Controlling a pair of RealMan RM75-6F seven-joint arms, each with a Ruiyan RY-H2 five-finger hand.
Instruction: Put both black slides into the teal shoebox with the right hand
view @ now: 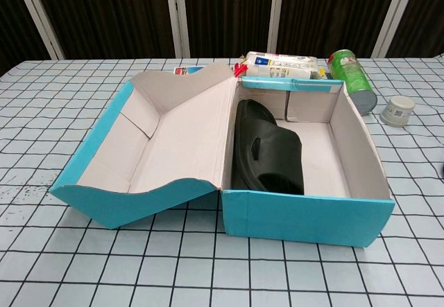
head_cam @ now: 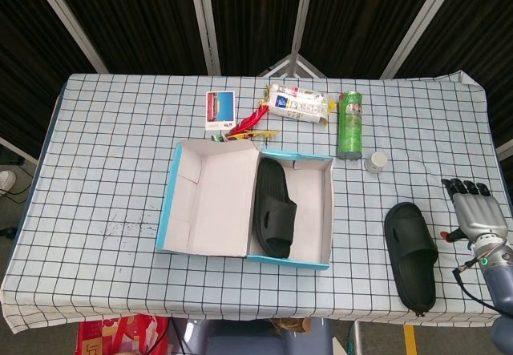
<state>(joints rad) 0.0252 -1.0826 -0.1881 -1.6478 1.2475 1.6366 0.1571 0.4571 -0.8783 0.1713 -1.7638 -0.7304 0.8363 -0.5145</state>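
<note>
The teal shoebox (head_cam: 171, 199) (view: 305, 218) lies open mid-table, lid folded out to its left. One black slide (head_cam: 273, 209) (view: 268, 151) lies inside it along the left wall of the box. The second black slide (head_cam: 411, 253) lies on the cloth to the right of the box, near the front edge. My right hand (head_cam: 474, 211) hovers at the table's right edge, right of that slide, holding nothing, fingers pointing away from me. The chest view does not show it. My left hand is out of sight.
Behind the box lie a green can (head_cam: 350, 123) (view: 352, 80) on its side, a small white jar (head_cam: 375, 161) (view: 397, 110), a white packet (head_cam: 298, 102) (view: 279, 65), a card (head_cam: 220, 108) and red-yellow bits (head_cam: 249, 124). The checked cloth (head_cam: 104, 163) covers the table.
</note>
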